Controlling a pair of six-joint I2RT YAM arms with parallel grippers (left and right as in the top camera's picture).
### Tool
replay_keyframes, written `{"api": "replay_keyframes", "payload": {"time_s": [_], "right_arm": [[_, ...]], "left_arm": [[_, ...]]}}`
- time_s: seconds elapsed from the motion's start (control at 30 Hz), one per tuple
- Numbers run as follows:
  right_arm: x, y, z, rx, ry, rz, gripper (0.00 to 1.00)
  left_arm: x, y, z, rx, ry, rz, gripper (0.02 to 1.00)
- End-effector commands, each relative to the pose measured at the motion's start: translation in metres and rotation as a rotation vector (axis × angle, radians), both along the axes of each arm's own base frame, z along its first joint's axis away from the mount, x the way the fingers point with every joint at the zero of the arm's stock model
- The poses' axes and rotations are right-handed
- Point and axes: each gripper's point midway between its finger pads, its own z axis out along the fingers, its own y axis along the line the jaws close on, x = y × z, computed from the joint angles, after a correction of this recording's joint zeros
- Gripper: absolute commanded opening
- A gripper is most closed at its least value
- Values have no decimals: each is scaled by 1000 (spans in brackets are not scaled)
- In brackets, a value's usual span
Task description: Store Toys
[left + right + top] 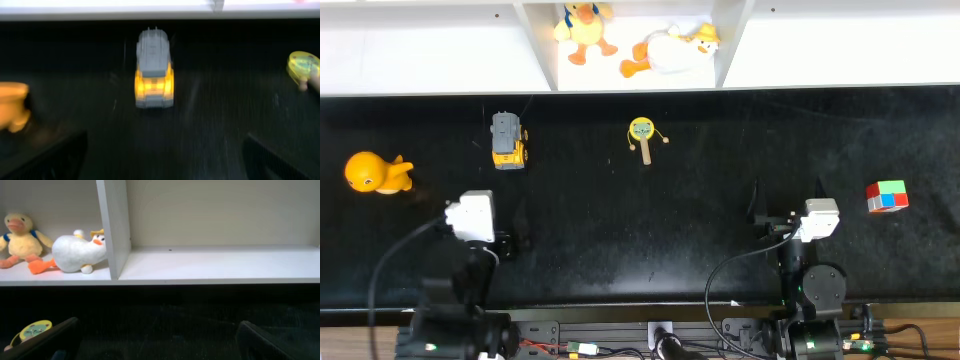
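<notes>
Left gripper (162, 144) empty, jaws apart, facing the truck (154, 75) at upper centre of the left wrist view, on the table (215, 120). Right gripper (159, 329) likewise apart and empty. Risk: the truck probably rolls, so one finger touching first could push it away.

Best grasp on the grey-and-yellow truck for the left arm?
Grip the truck mid-body, across its narrow width, coming down from above with the left gripper. Its long axis points straight away from the open fingers, so its long sides line up with them; probably no wrist turn needed.
</notes>
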Motion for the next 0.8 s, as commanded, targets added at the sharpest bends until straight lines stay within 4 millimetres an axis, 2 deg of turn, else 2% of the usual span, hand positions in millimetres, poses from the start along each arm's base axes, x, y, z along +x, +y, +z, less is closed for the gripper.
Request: {"api": "replay_keyframes", "payload": {"time_s": [0.03,0.2,0.4,0.57,0.8], "right_arm": [[0,-2,-3,4,-1,-9,993],[0,-2,-3,4,-1,-9,993],[0,-2,-3,4,-1,-9,993],[0,-2,-3,4,-1,-9,996],[0,-2,-3,4,-1,-9,996]], "left_arm": [[-1,13,41,77,114,-3,993],[14,32,52,130,200,-97,991],[32,84,53,82,219,-118,996],[26,135,51,98,239,-34,996],[15,180,43,209,265,11,996]]}}
